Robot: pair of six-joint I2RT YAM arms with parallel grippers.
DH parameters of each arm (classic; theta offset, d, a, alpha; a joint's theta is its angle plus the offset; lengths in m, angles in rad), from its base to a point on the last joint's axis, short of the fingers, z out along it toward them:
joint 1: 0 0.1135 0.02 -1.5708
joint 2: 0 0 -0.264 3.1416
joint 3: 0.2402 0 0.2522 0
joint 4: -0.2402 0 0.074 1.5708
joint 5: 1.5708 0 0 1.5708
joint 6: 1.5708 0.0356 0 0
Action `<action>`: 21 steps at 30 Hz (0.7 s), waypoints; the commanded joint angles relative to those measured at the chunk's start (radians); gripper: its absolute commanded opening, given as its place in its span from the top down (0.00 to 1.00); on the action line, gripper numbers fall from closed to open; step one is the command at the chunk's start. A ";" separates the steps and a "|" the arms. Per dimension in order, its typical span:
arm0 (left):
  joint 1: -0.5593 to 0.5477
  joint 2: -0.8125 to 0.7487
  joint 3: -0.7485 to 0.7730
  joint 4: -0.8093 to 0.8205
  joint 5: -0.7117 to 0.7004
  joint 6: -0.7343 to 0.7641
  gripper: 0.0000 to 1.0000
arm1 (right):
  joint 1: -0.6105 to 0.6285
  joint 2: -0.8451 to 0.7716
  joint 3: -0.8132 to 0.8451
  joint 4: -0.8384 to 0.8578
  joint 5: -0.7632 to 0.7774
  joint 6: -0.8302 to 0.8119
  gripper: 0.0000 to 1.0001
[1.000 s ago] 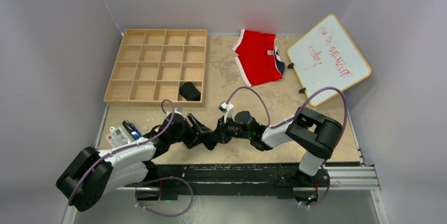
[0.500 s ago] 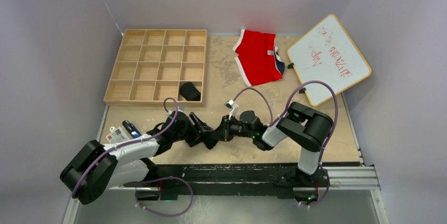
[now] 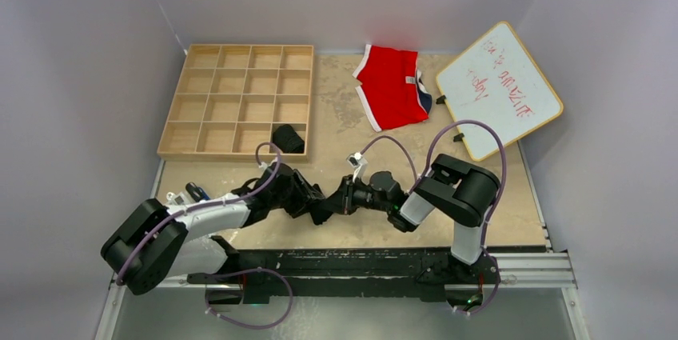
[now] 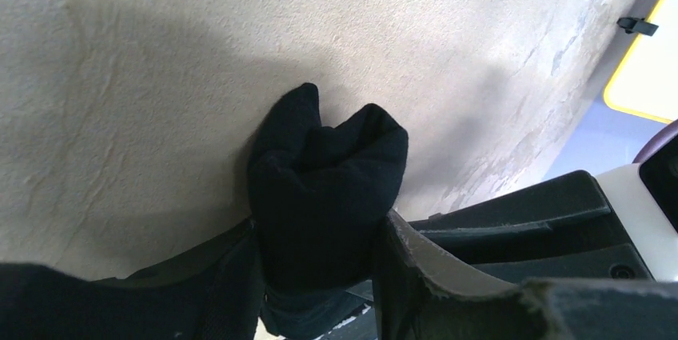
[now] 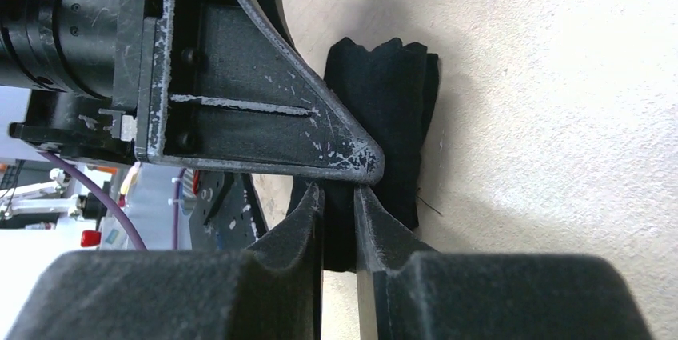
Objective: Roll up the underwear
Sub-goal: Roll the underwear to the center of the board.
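Lower centre of the overhead view: a small soft black fabric underwear bundle [image 4: 324, 188] rests on the beige tabletop [image 4: 120, 76]. The left gripper [image 4: 316, 256] clamps its middle, and the nearly closed right gripper [image 5: 338, 196] pinches its edge. Light and limp, it probably unrolls unless gripped around its bulk.

- Pale grey walls [image 3: 88, 60] are enclosing the workspace on three sides.
- A beige, mottled tabletop [image 3: 336, 116] is lying under even, diffuse light.
- A metal rail [image 3: 534, 265] is running along its near edge.
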 commanded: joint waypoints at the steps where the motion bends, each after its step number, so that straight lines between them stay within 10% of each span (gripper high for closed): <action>1: -0.020 0.126 -0.025 -0.183 -0.178 0.111 0.57 | 0.017 0.075 -0.067 -0.218 -0.019 -0.062 0.80; 12: -0.055 0.194 0.055 -0.199 -0.172 0.182 1.00 | 0.018 -0.184 -0.098 -0.356 0.054 -0.166 0.59; 21: -0.053 0.141 0.142 -0.256 -0.165 0.226 1.00 | 0.017 -0.518 0.014 -0.825 0.167 -0.378 0.52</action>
